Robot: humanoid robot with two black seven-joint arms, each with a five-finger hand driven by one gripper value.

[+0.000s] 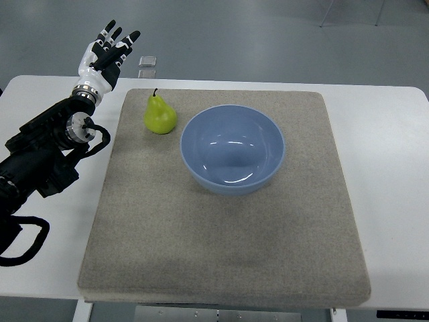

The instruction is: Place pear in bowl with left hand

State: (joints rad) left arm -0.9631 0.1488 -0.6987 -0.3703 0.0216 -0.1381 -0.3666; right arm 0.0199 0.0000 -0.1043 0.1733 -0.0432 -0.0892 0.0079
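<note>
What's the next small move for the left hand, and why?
Probably bring the left hand right and toward the robot, onto the pear. The hand is open, holds nothing and hangs past the table's far edge. The pear stands upright on the mat, just left of the empty bowl.

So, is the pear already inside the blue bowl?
No, the pear stands on the grey mat just left of the empty blue bowl.
</note>
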